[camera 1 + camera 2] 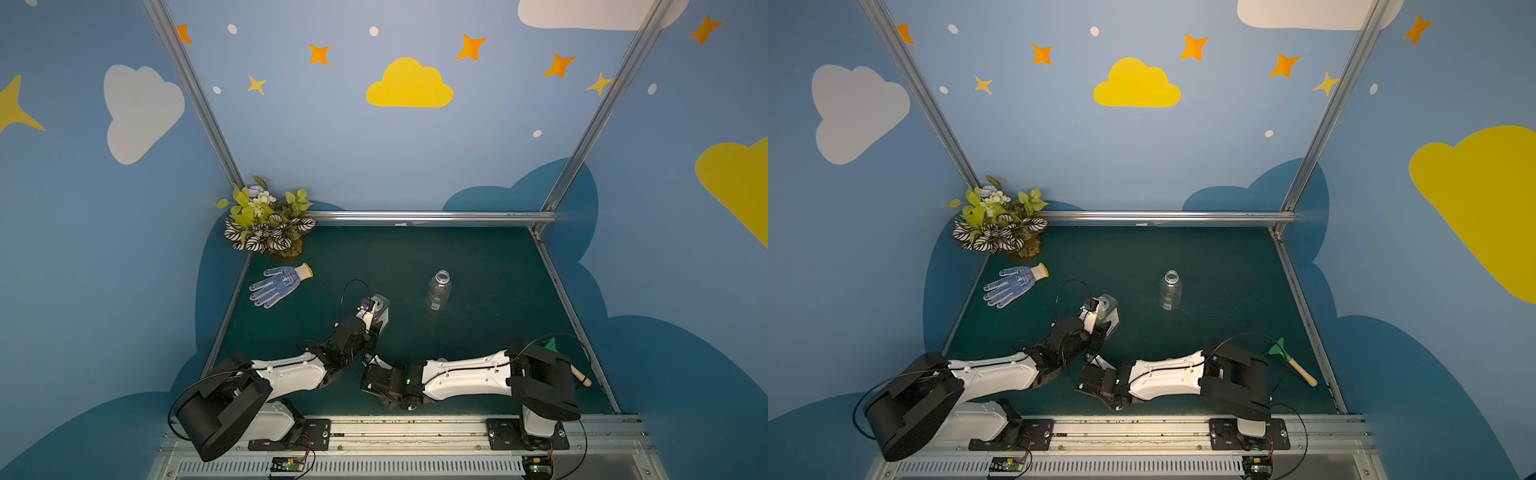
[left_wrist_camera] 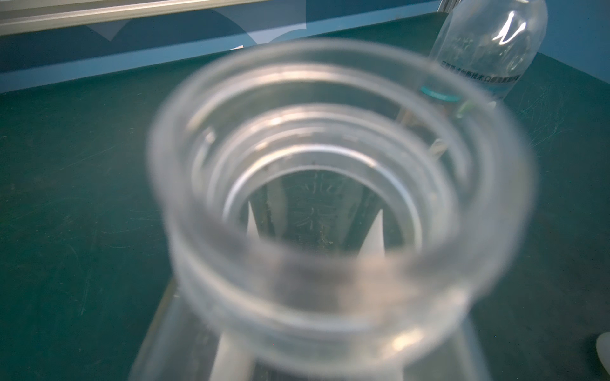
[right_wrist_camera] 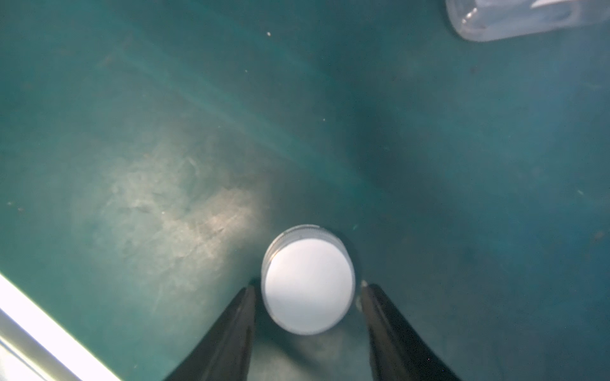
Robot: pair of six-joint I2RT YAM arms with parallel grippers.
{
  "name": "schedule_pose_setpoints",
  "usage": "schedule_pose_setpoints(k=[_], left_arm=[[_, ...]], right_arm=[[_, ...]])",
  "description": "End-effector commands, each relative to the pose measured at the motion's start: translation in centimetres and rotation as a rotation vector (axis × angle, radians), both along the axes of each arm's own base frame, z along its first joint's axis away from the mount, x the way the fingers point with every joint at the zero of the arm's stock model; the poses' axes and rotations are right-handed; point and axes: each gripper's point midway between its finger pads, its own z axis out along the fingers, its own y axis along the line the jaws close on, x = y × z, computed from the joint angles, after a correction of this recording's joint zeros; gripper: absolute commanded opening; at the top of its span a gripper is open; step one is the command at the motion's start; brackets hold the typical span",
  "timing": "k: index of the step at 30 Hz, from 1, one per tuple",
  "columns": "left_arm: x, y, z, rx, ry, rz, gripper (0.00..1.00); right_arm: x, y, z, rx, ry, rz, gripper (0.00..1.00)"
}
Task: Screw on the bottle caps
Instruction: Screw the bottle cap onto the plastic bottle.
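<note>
On the green surface (image 3: 165,132), the right claw (image 3: 307,289) stands apart, straddling a white cap (image 3: 308,282); the left claw (image 1: 373,312) clamps the rectangular bottle (image 2: 330,293), tips hidden.

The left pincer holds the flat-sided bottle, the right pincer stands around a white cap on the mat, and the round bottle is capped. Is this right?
No. The round bottle is uncapped: in both top views its mouth is open. The left pincer holds the flat-sided bottle, and the right pincer stands around a white cap on the mat.
</note>
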Motion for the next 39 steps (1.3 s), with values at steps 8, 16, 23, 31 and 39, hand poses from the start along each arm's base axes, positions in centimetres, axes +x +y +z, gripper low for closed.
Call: schedule_pose_setpoints(k=[8,16,23,31,39], left_arm=[[-0.6,-0.1,-1.1,-0.004,0.033,-0.019,0.36],[-1.1,-0.8,-1.4,-0.029,0.052,-0.060,0.36],[-1.4,-1.5,-1.6,-0.033,0.060,-0.093,0.37],[-1.6,-2.0,-1.8,-0.023,0.061,-0.118,0.37],[-1.9,-2.2,-1.8,-0.014,0.059,-0.131,0.37]], right_arm=[[0.2,-1.1,-0.7,-0.053,0.008,-0.017,0.39],[1.1,-3.8,0.7,-0.029,0.013,-0.064,0.36],[1.3,-6.8,0.4,-0.061,0.041,-0.087,0.36],[1.0,-7.1,-0.2,-0.097,0.091,-0.062,0.47],[1.3,-6.9,-0.9,-0.140,0.108,-0.053,0.50]])
